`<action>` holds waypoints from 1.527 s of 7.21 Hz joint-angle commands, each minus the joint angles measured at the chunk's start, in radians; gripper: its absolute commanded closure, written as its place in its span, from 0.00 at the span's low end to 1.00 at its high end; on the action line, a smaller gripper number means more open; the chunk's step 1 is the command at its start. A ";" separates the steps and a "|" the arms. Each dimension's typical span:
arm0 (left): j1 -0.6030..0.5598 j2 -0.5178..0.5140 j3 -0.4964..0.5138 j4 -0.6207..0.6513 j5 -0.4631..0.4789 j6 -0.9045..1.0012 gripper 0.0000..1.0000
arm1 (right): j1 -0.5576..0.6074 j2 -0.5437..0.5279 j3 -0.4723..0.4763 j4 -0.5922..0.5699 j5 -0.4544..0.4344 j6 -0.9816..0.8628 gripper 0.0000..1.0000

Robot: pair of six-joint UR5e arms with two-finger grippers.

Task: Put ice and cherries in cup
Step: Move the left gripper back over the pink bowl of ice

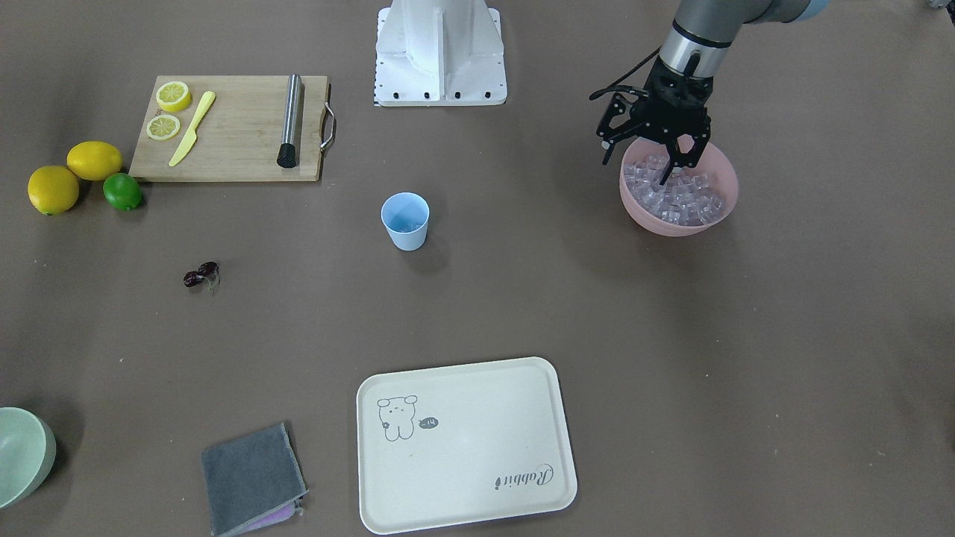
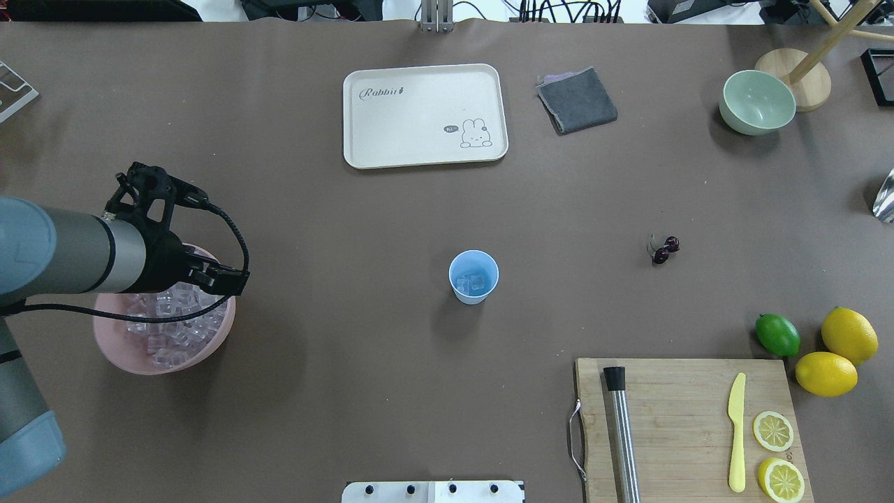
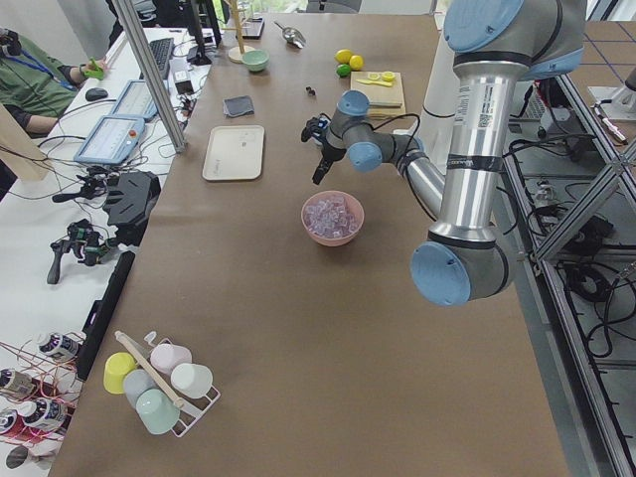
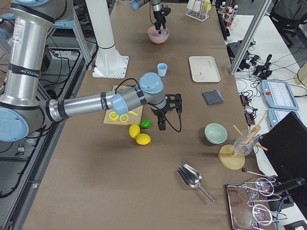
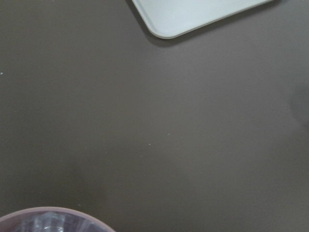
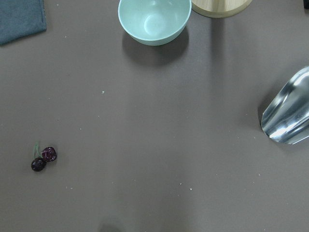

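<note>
The light blue cup [image 1: 405, 220] stands upright mid-table, and the overhead view [image 2: 473, 276] shows a few ice cubes in it. A pink bowl [image 1: 671, 226] holds many clear ice cubes [image 1: 679, 200]. My left gripper [image 1: 680, 170] hangs over that bowl, jaws open, tips above the cubes. The cherries [image 1: 201, 274] lie on the bare table, also seen in the right wrist view [image 6: 43, 159]. My right gripper [image 4: 162, 125] shows only in the exterior right view, above the table near the lime. It is open.
A cream tray [image 1: 466, 447] and a grey cloth [image 1: 250, 477] lie at the far side. A cutting board [image 1: 231, 127] carries lemon slices, a yellow knife and a metal muddler. Two lemons and a lime [image 1: 121, 192] lie beside it. A pale green bowl [image 2: 758, 101] and a metal scoop [image 6: 289, 116] are at the right.
</note>
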 commanded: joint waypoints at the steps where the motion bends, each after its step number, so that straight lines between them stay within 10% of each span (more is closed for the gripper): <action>1: -0.072 0.027 0.093 -0.095 -0.104 0.035 0.34 | 0.000 0.001 0.000 0.003 -0.002 -0.001 0.00; 11: -0.095 0.057 0.181 -0.203 -0.108 -0.123 0.28 | -0.002 0.004 0.000 0.013 -0.002 -0.001 0.00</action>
